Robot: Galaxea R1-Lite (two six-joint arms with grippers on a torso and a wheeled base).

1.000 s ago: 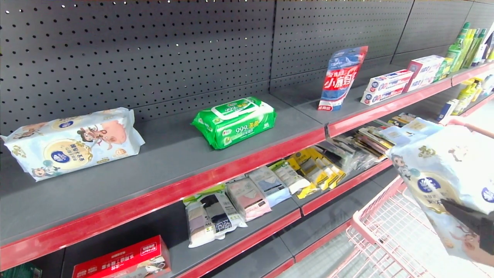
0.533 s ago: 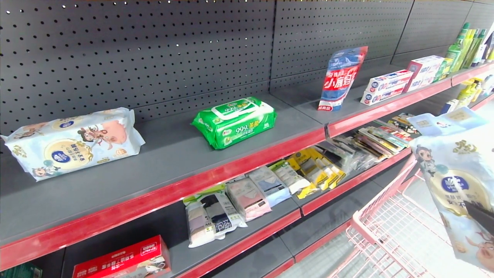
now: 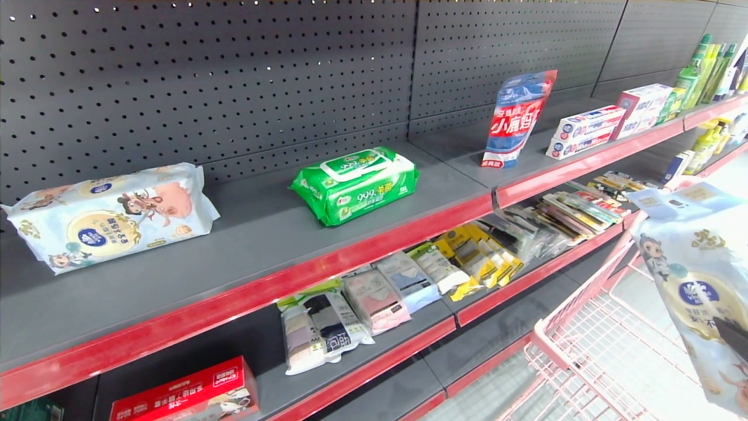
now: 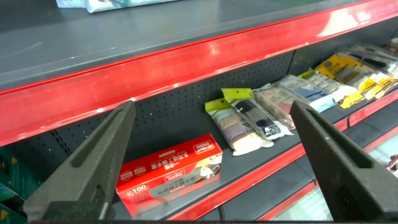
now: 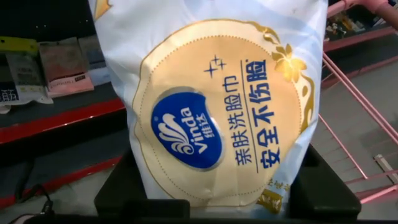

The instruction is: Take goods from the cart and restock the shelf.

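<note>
My right gripper is shut on a white and pale-blue tissue pack with cartoon print, held upright above the pink cart at the far right. In the right wrist view the pack stands between the dark fingers. A matching tissue pack lies on the left of the grey top shelf. My left gripper is open and holds nothing, facing the lower shelf with a red box.
On the top shelf lie a green wipes pack, a standing blue-red pouch and toothpaste boxes. Sock packs and flat packets fill the lower shelf. Between the two left packs the shelf is bare.
The held tissue pack has moved right and a little down, toward the picture's edge, and stands more upright. Things on the shelves have stayed put.
</note>
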